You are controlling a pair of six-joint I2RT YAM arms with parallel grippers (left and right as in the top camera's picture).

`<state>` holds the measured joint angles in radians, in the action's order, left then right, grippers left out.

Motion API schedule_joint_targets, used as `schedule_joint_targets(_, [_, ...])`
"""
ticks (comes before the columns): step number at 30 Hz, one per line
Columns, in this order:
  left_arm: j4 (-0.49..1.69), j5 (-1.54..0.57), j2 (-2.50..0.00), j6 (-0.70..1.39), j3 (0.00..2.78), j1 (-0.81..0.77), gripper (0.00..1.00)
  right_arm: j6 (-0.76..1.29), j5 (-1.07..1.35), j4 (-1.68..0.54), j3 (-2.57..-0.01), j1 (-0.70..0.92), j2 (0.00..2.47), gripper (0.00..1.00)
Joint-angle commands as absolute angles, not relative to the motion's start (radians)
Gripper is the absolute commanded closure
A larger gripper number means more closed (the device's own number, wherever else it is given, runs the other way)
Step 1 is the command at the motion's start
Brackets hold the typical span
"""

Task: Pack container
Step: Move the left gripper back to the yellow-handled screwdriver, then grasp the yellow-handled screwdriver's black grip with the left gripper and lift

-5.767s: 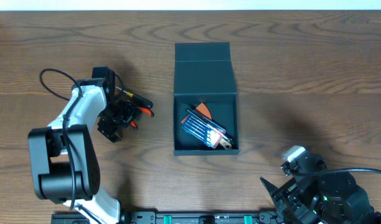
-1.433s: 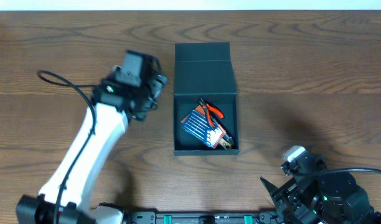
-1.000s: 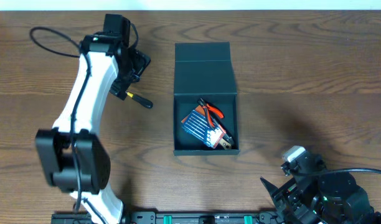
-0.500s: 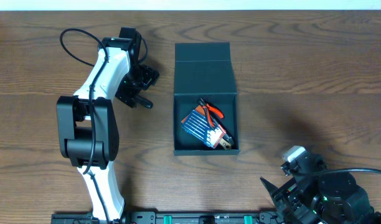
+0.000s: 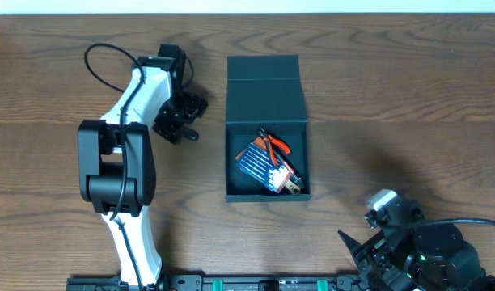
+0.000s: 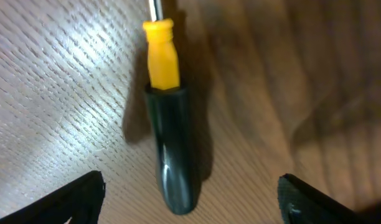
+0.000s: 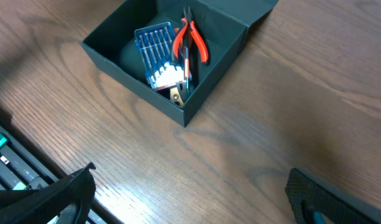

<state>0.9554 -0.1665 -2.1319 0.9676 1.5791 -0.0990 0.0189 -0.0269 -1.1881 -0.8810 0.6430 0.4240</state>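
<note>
Left gripper (image 5: 179,120) is spread open over the table (image 5: 393,97), pointing down at a screwdriver (image 6: 172,155) and gripping nothing. In the wrist view its two dark fingertips (image 6: 78,196) sit at the lower corners, one on each side of the screwdriver's glossy black handle and clear of it. The handle lies flat on the wood, its rounded butt end between the fingertips. A yellow collar and a thin metal shaft run away from the gripper toward the top of that view. From overhead, only the dark butt end shows, just beside the gripper.

To the robot's right of this gripper, apart from it with bare wood between, stands the container (image 5: 228,162), a dark teal-black box. It is open, with its lid (image 5: 264,85) folded back flat on the far side. Inside lie red-handled pliers (image 5: 273,144) toward the far wall, resting partly on a blue case (image 5: 260,166) of slim tools. A small brass-coloured piece shows at the near right corner, too small to identify.

Right gripper (image 7: 190,202) hangs high at the near right edge of the table, well apart from the container. Its fingers are wide open and hold nothing.
</note>
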Motion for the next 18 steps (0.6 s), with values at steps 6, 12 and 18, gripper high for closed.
schedule_joint_targets(6, [0.936,-0.169,-2.146,0.966,1.545,-0.096,0.18,0.033,-0.037,-1.188,-0.878,0.635,0.419,0.01])
schedule_joint_targets(12, [0.933,-0.169,-2.16,0.966,1.542,-0.096,0.23,0.033,-0.037,-1.188,-0.878,0.635,0.419,0.01])
schedule_joint_targets(18, [0.932,-0.168,-2.161,0.966,1.542,-0.096,0.43,0.033,-0.037,-1.188,-0.878,0.635,0.419,0.01])
